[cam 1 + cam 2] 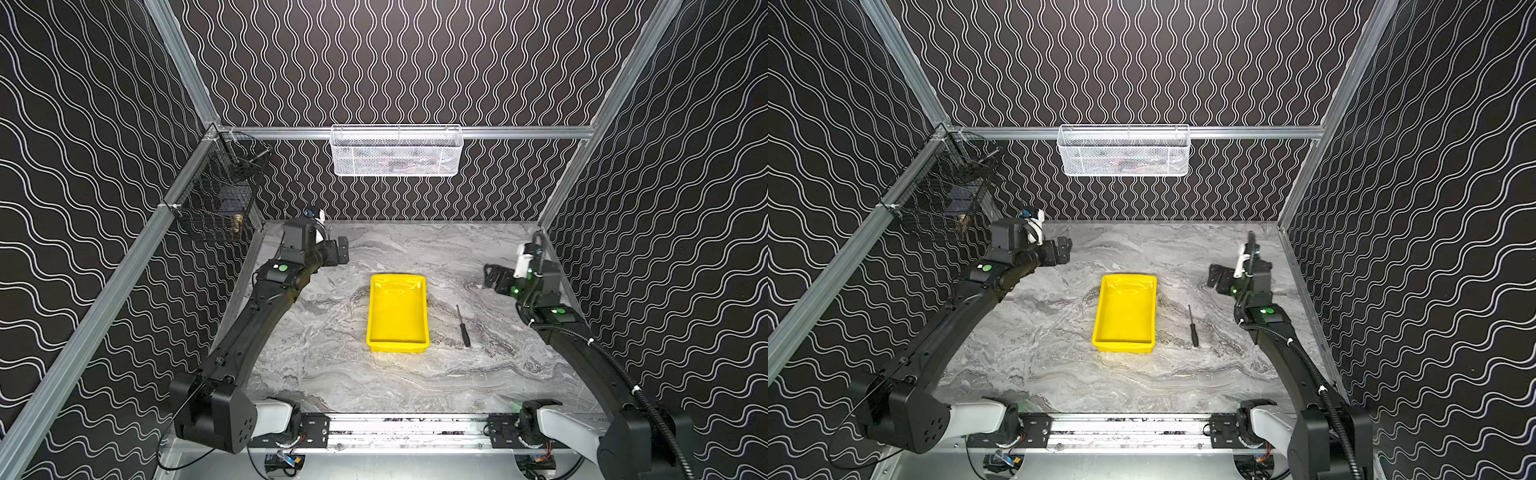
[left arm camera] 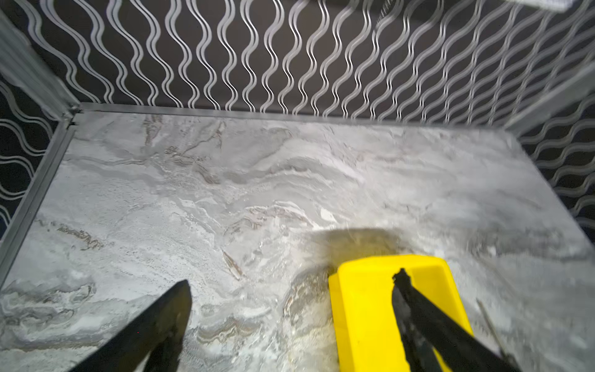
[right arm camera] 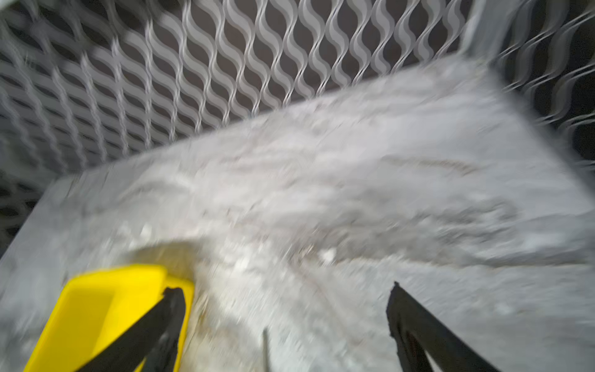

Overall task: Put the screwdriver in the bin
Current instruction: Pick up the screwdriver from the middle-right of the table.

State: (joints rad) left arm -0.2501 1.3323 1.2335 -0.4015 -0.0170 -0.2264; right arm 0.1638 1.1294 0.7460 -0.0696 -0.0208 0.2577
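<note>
The small black-handled screwdriver (image 1: 463, 328) (image 1: 1192, 326) lies flat on the marble table just right of the yellow bin (image 1: 397, 316) (image 1: 1125, 311), apart from it. The bin is empty. My right gripper (image 1: 492, 276) (image 3: 284, 287) hovers open behind and to the right of the screwdriver; the right wrist view is blurred and shows the shaft tip (image 3: 265, 348) between the spread fingers and the bin (image 3: 96, 306) off to one side. My left gripper (image 1: 343, 249) (image 2: 293, 278) is open and empty at the back left, with the bin (image 2: 363, 306) and the screwdriver shaft (image 2: 489, 322) in its view.
A white mesh basket (image 1: 397, 151) hangs on the back rail and a black wire basket (image 1: 216, 195) on the left rail. Patterned walls close in three sides. Both arm bases sit on the front rail (image 1: 407, 428).
</note>
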